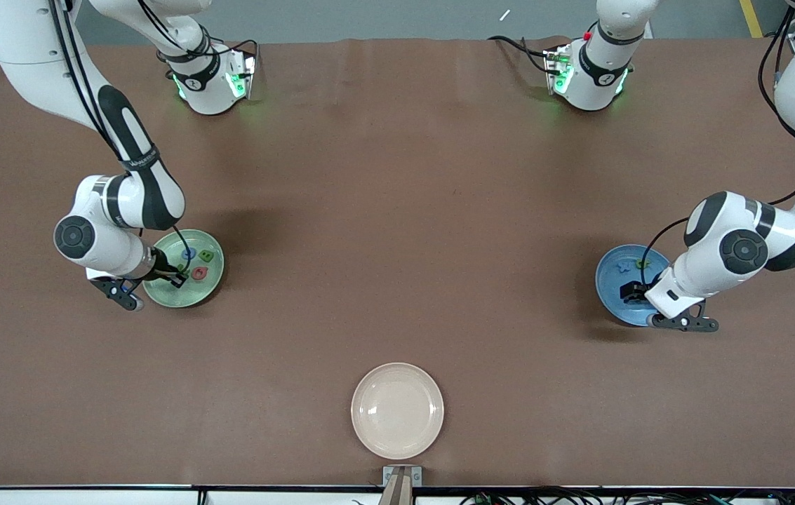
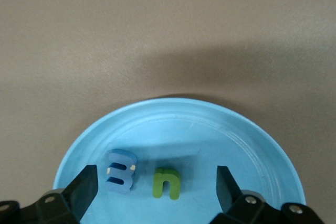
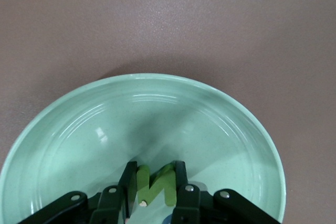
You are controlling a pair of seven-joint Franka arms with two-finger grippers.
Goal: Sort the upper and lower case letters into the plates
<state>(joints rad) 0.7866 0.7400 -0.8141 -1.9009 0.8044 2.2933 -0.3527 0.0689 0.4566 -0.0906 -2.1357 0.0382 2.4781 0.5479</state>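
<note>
A pale green plate lies at the right arm's end of the table with a blue letter, a green letter and a red letter in it. My right gripper is low over this plate, shut on a green letter N. At the left arm's end, the blue plate holds a blue letter and a green letter n. My left gripper hangs open just over them, fingers well apart and holding nothing.
A cream-beige plate with nothing in it sits near the table's front edge, midway between the two arms. Bare brown tabletop stretches between the green and blue plates.
</note>
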